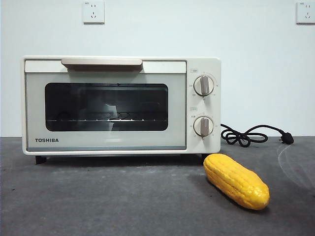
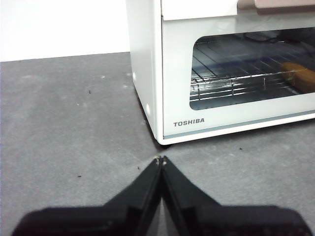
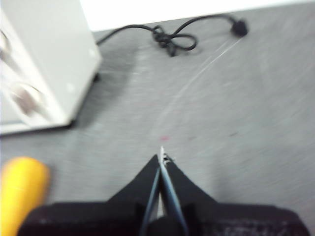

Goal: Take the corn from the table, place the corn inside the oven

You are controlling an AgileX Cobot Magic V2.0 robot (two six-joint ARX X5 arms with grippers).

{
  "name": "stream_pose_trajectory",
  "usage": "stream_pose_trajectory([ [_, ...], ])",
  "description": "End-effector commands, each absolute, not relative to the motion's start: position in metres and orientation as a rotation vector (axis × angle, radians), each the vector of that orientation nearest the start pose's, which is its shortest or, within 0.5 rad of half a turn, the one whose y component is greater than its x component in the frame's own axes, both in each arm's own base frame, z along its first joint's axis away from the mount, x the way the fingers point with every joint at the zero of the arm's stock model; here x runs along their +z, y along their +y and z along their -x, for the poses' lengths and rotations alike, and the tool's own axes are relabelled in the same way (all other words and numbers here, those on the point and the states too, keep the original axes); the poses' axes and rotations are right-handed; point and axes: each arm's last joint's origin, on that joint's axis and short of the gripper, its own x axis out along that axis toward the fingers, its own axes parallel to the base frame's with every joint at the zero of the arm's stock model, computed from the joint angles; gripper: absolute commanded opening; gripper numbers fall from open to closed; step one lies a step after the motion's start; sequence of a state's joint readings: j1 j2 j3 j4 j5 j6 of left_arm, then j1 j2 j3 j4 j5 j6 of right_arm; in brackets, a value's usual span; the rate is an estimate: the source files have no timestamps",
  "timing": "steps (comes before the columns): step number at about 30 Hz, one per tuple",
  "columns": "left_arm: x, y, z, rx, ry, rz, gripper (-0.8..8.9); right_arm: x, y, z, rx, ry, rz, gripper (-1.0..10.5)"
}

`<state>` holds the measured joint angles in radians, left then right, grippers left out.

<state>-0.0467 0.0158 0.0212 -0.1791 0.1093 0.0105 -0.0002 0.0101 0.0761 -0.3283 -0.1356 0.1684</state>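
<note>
While both grippers' fingers (image 2: 150,184) press closed (empty), the ridged corn (image 1: 236,181) lies beside the boxy oven (image 1: 120,105).

Yellow corn (image 1: 236,181) before shut oven (image 1: 120,105)

– Where can I pass with a gripper?

– I see bare table (image 1: 123,201) in front of the oven (image 1: 120,105), all along its door. The door is closed, so the inside is blocked. The corn (image 1: 236,180) lies on the table near the oven's knob side, in front of that corner.

– And beside the oven?

– On the knob side the black cord (image 1: 251,135) lies coiled further back. On the other side I see only open table beside the oven's wall.
</note>
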Motion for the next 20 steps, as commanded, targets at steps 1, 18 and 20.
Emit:
stream_pose_trajectory([
  [1,0.152,-0.008,-0.096,-0.144,0.176,0.147,-0.04,0.154,0.004,-0.09,0.095,0.297,-0.459,-0.1],
  [18,0.209,-0.015,-0.085,-0.437,0.063,0.387,-0.05,0.202,0.005,-0.088,0.178,-0.007,-0.527,0.0],
  [20,0.226,-0.015,-0.083,-0.444,0.04,0.386,-0.05,0.214,0.006,-0.085,0.218,-0.012,-0.532,0.0],
])
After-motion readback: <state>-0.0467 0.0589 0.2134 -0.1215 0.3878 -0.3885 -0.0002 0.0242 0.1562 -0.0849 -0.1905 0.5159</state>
